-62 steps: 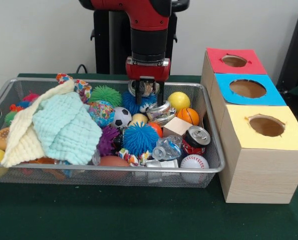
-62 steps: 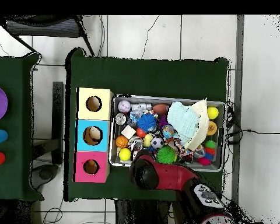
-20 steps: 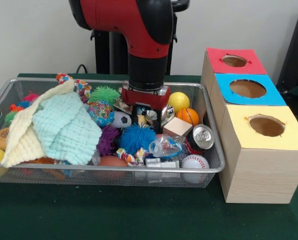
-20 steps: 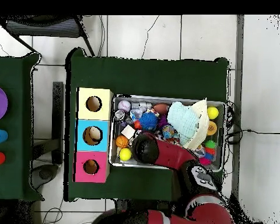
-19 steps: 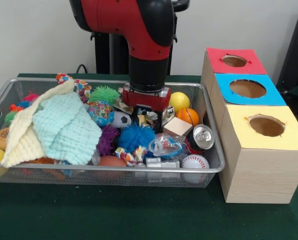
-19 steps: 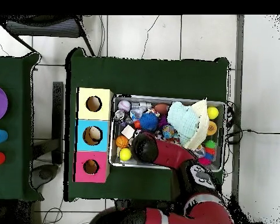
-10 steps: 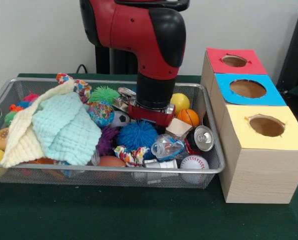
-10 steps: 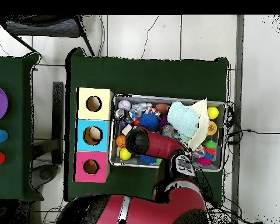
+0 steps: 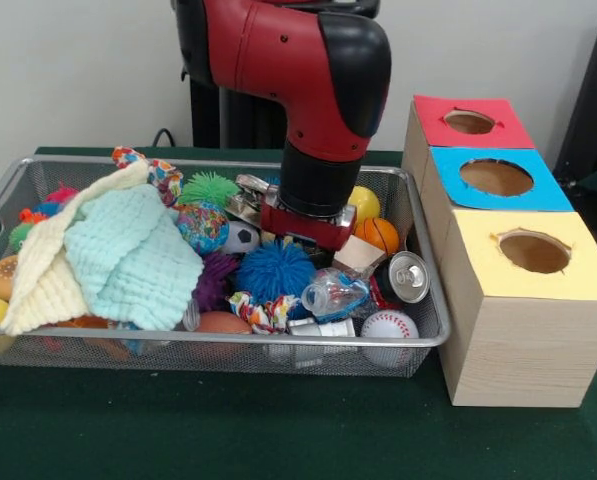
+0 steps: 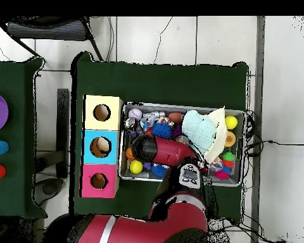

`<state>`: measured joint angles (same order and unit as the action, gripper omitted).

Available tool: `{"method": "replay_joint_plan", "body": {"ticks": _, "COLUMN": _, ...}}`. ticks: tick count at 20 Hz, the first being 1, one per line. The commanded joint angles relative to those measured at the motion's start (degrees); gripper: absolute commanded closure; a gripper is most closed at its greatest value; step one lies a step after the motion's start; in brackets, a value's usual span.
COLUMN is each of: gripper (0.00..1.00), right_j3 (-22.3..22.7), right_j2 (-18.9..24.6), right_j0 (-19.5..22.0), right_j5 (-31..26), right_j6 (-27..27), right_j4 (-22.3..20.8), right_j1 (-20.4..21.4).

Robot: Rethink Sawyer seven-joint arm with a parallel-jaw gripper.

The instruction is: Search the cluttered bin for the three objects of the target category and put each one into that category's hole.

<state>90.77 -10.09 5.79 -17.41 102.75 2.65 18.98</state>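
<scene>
In the front view, the gripper (image 9: pixel 306 238) is pushed down into the middle of the wire bin (image 9: pixel 218 350), beside the blue spiky ball (image 9: pixel 276 270). I cannot tell if it holds anything. The silver cans (image 9: pixel 406 277) lie to the right of it in that view, and the three holed boxes (image 9: pixel 523 290) stand further right on the table (image 9: pixel 178 430).

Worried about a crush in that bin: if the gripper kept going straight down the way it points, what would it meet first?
Most likely the clutter under it: the gripper is sunk among the toys, with the blue spiky ball and small wooden block close alongside. Its tips are hidden, so exact contact is uncertain.

no readable text, labels (none anywhere)
</scene>
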Motion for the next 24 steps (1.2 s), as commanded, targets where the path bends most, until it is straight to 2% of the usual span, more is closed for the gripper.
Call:
{"method": "replay_joint_plan", "body": {"ticks": 1, "gripper": 0.0, "right_j3": 1.73, "right_j2": 5.68, "right_j0": 4.16, "right_j5": -9.77, "right_j6": 6.72, "right_j4": 3.09, "right_j1": 4.8}}
{"method": "replay_joint_plan", "body": {"ticks": 5, "gripper": 0.0, "right_j3": 4.38, "right_j2": 9.42, "right_j0": 6.89, "right_j5": -11.48, "right_j6": 6.07, "right_j4": 4.25, "right_j1": 8.2}}
{"method": "replay_joint_plan", "body": {"ticks": 8, "gripper": 0.0, "right_j3": 4.78, "right_j2": 9.87, "right_j0": 7.54, "right_j5": -11.68, "right_j6": 6.06, "right_j4": 4.12, "right_j1": 9.46}}
{"method": "replay_joint_plan", "body": {"ticks": 12, "gripper": 0.0, "right_j3": 6.27, "right_j2": 12.79, "right_j0": 10.2, "right_j5": -6.87, "right_j6": 5.93, "right_j4": 4.1, "right_j1": 8.25}}
{"method": "replay_joint_plan", "body": {"ticks": 17, "gripper": 0.0, "right_j3": 7.14, "right_j2": 13.62, "right_j0": 11.28, "right_j5": -4.27, "right_j6": 6.1, "right_j4": 2.85, "right_j1": 5.83}}
{"method": "replay_joint_plan", "body": {"ticks": 24, "gripper": 0.0, "right_j3": 9.57, "right_j2": 13.12, "right_j0": 12.59, "right_j5": -6.02, "right_j6": 5.99, "right_j4": 1.63, "right_j1": 3.43}}
